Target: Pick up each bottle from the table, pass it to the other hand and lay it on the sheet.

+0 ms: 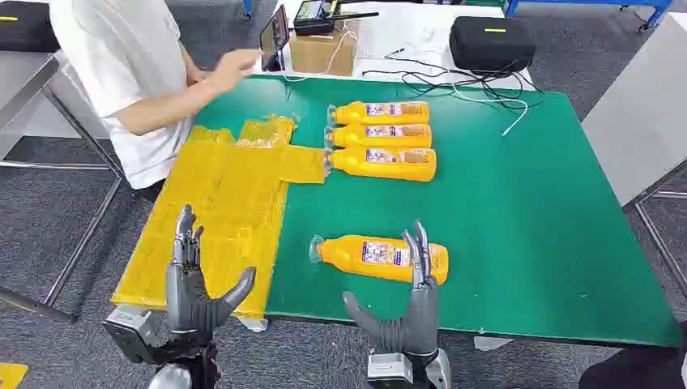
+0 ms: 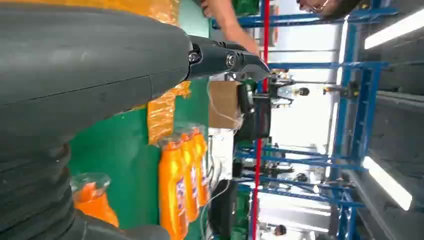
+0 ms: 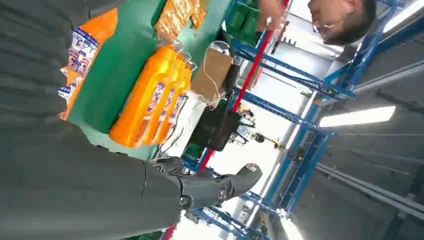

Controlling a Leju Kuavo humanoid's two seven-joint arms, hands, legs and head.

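Fingers spread on both your hands, holding nothing: right hand [image 1: 409,312] hovers high, short of the near orange bottle [image 1: 379,257] on the green table [image 1: 526,211]; left hand [image 1: 193,284] above the yellow sheet [image 1: 215,203].

Four orange bottles with clear caps lie flat on the green table, caps toward 9 o'clock. Three [image 1: 381,113] [image 1: 379,136] [image 1: 381,164] lie side by side, touching, at 12 o'clock. The near bottle [image 1: 377,257] lies alone at 6 o'clock. The crinkled yellow sheet [image 1: 215,212] lies flat at 9 o'clock.
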